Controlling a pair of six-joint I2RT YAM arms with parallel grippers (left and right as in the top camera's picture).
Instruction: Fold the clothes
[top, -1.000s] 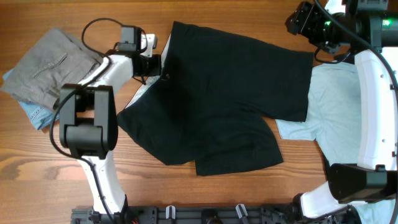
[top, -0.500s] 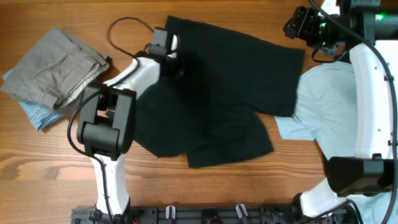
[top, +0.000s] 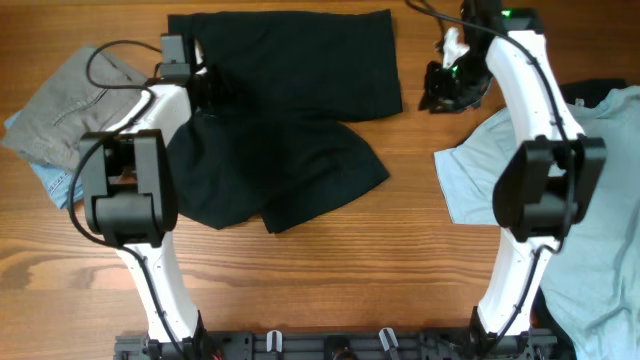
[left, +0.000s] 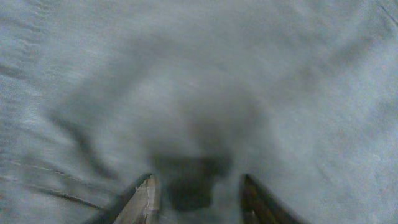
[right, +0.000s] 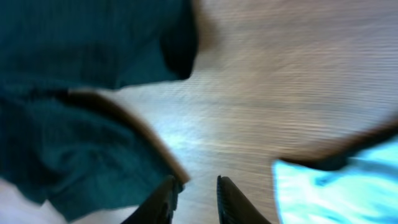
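1. Now the black shorts (top: 290, 60) sit further left than half a second ago. The top part lies as a flat rectangle square to the far table (top: 320, 290) edge, no longer on a diagonal.
2. The lower part is still bunched and lumpy toward the near side.
3. Left gripper (top: 205, 88) has moved left with the cloth and is on the shorts' left edge. In the wrist view its jaws are spread with cloth under them and nothing clearly pinched.
4. Right gripper (top: 437, 95) has come in from the far right corner. It's over bare wood just beside the shorts' right edge, jaws slightly parted and empty.
5. T-shirt (top: 475, 190) is now clear of the shorts. Grey trousers (top: 70, 100) are unchanged on the left.
6. Read: garment squared up, fold probably only started. The bunched half needs flattening next.
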